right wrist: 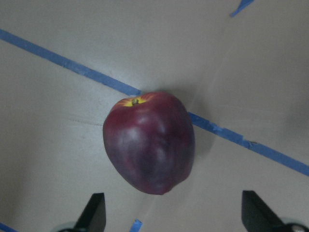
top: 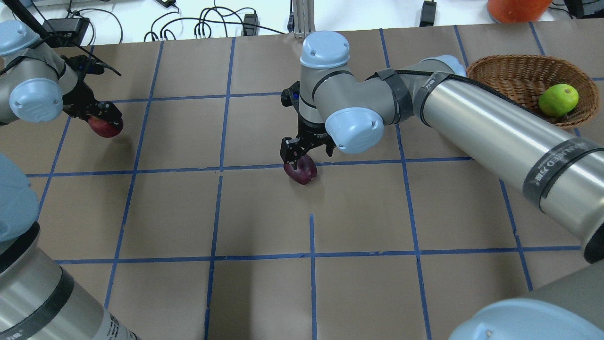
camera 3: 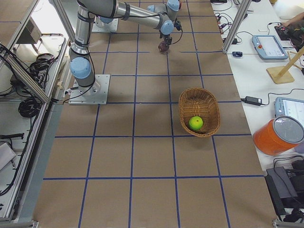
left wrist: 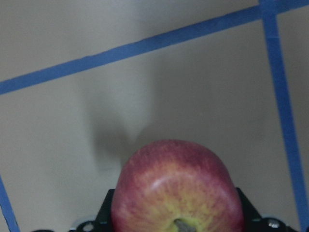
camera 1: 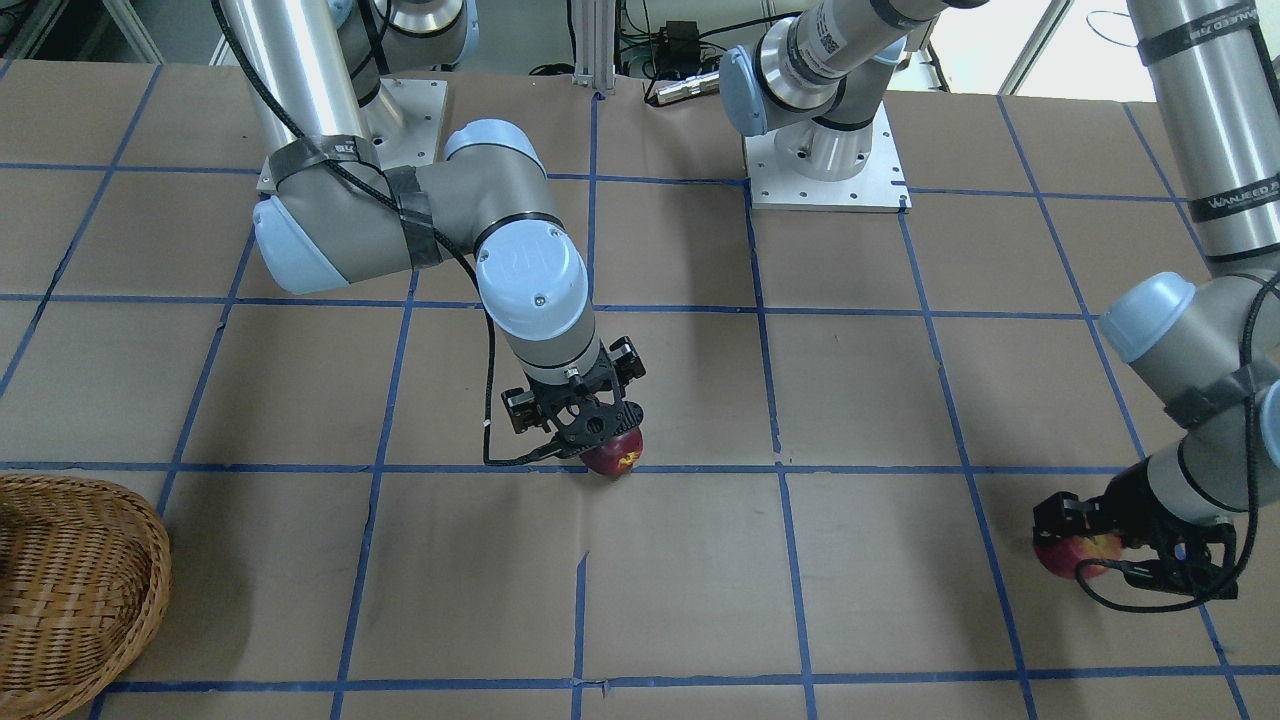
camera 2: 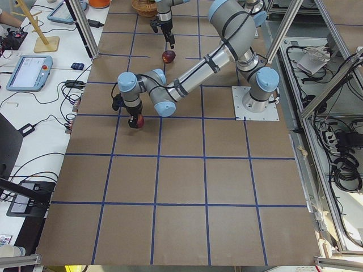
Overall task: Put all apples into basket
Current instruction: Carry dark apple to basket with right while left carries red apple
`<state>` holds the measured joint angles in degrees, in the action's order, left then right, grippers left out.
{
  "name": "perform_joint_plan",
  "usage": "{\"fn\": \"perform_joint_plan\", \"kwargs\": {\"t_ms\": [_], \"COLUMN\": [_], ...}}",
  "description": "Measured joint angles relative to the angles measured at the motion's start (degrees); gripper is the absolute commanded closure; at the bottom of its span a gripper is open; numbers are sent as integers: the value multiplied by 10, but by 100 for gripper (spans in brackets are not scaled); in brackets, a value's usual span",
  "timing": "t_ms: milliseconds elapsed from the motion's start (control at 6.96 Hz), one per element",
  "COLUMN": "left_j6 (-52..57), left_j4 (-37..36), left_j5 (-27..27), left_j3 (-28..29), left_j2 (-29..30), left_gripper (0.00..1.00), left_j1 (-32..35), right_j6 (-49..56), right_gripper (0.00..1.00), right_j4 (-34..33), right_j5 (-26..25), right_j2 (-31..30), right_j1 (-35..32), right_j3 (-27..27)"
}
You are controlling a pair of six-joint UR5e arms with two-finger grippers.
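The jaws of the right gripper (camera 1: 598, 438) are standing wide apart above the dark apple (camera 1: 620, 458), which is lying on the table (camera 1: 900, 580) in the middle of the front view. At 4 o'clock the left gripper (camera 1: 1110, 548) is squeezing the red apple (camera 1: 1070, 560). The basket (camera 1: 120, 570) is sitting at 8 o'clock.

In the overhead view, at 2 o'clock, the green apple (top: 558, 100) is lying inside the basket.

I am counting three apples and one basket: one apple in, two waiting.

1. Apples: three, namely one green apple (top: 558, 100), one maroon apple (top: 304, 172) and one red apple (top: 107, 128).
2. Basket (top: 490, 63): one, lower left.
3. Grippers: two, namely left gripper (top: 104, 118) and right gripper (top: 302, 158).
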<state>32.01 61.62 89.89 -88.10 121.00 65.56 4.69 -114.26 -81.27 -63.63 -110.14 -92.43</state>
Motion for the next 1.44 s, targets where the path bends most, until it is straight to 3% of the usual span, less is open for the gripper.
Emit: {"fn": "perform_joint_plan", "kwargs": {"t_ms": [431,575,719,862,1150,1437], "left_j6": [-175,-242,-309,-364,-481,-617], "left_j4": [50,51,49,48,42,-9], "left_j5": [-8,-15,-22,-26,-26,-26], "left_j3": [-112,-137,-152,-161,-165,-164], "left_j2": [-126,-155,-175,-185,-187,-164], "left_gripper": [58,58,58,58,58,58], "left_j1": [58,84,117,149,219,296], "right_j6": [-6,-6,-4,-2,-9,-7], "right_gripper": [1,40,85,99,100,100], "right_j4": [-56,-70,-77,-79,-76,-40], "right_j5": [8,6,3,0,-6,-34], "right_j2": [41,52,58,60,44,-3], "right_j1": [-26,-29,-30,-28,-16,50], "right_j3": [-9,-9,-9,-8,-3,0]}}
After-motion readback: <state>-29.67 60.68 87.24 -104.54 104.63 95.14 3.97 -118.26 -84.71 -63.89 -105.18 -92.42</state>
